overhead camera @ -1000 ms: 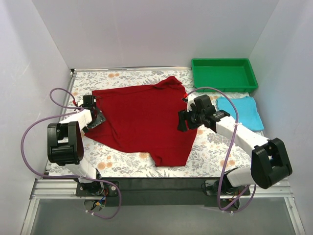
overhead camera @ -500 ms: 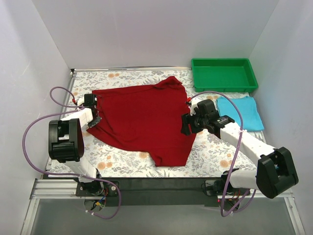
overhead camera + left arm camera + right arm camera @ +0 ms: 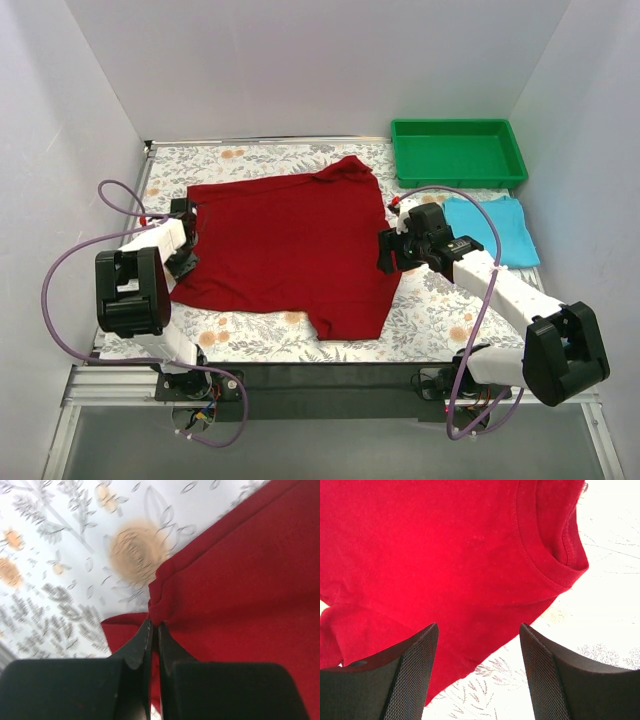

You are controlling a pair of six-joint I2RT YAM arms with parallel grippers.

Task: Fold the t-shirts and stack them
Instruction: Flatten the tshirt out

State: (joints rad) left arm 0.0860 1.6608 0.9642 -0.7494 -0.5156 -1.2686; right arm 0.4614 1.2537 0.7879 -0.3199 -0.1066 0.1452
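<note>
Left claw (image 3: 154,626) pinched a thin fold of the red shirt (image 3: 240,580); right claw (image 3: 477,627) hung wide. We feared it slipping out if pulled hard.

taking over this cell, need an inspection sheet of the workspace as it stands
surface: floral tablecloth, lying flat
job's things: red t-shirt spread unfolded in the middle; blue t-shirt folded at the right, apart
clutter: green tray at far right, nothing seen inside
hands: left hand shut on the red t-shirt's edge; right hand open over its opposite edge
cables: purple cables loop out at both sides
surroundings: white walls on three sides
</note>
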